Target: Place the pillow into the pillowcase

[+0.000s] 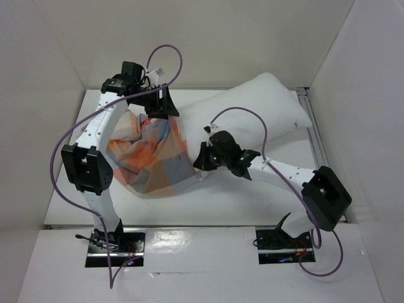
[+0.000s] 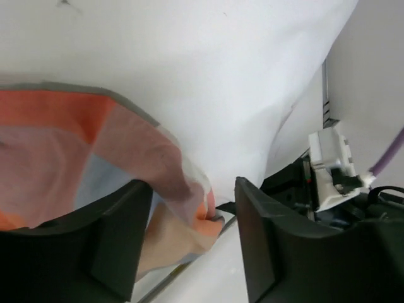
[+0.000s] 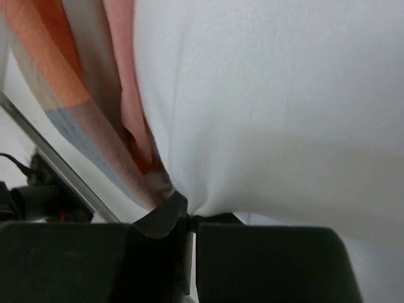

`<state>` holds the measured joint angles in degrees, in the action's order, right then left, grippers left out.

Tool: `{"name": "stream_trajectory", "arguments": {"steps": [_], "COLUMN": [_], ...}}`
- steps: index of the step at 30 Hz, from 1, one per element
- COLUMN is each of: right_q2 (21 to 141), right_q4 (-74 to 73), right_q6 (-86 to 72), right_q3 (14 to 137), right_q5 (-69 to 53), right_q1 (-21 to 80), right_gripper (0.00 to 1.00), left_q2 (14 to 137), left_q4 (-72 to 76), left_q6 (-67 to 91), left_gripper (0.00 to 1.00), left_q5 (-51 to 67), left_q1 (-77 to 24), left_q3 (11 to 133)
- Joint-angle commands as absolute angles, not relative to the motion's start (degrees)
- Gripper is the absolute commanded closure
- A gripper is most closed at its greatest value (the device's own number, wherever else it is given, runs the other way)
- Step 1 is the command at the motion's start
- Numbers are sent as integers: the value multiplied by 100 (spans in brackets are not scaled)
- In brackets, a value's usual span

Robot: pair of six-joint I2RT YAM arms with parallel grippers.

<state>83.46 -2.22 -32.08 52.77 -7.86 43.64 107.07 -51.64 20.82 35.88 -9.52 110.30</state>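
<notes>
At the pillowcase [image 1: 151, 161] mouth, left gripper [image 2: 192, 196] wide and empty, right gripper [image 3: 189, 213] tight on pillow [image 1: 252, 107]

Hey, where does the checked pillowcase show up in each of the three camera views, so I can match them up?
Top view: the pillowcase sits left of centre, pulled over the left end of the pillow.
Left wrist view: it fills the left half, its edge hanging low near the middle.
Right wrist view: it runs as a strip down the upper left.
Shared landmark: the white pillow, right beside it in every view.
</notes>
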Motion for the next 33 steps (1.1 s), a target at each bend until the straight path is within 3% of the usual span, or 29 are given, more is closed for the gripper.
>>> {"name": "stream_trajectory", "arguments": {"steps": [1, 3, 7, 9, 12, 20, 23, 28, 29, 33], "right_q2": [8490, 8682, 8675, 8675, 8622, 8622, 8622, 8622, 8622, 8561], "right_q4": [-176, -114, 78, 79, 0, -105, -158, -211, -211, -150], "right_q6": [-3208, -3261, -3375, -3375, -3375, -3375, -3375, -3375, -3375, -3375], "right_q3": [5081, 5027, 4712, 4589, 4588, 4588, 4588, 4588, 4588, 4588], "right_q5": [-773, -773, -721, -650, -527, -475, -414, -352, -352, -352], "right_q1": [4675, 4676, 4729, 4729, 4729, 4729, 4729, 4781, 4781, 4781], "right_gripper": [100, 100, 100, 100, 100, 100, 100, 100, 100, 100], "left_q2": [10406, 10327, 10274, 10397, 10397, 11081, 11250, 11452, 11452, 11574], "left_q4": [-4966, -4966, -5368, -5510, -5423, -4878, -4774, -4641, -4719, -4720], "left_q6": [1978, 2030, 2232, 2294, 2355, 2408, 2356, 2294, 2294, 2416], "left_gripper": [30, 27, 37, 37, 28, 26, 38, 94, 100, 100], "left_q5": [3464, 3087, 1463, 880, 1036, 2127, 2144, 2285, 2285, 2575], "left_q1": [-896, -774, -773, -773, -773, -721, -782, -782, -782, -782], "left_q3": [11039, 11039, 11101, 11048, 10706, 10669, 10749, 11240, 11389, 12040]}}
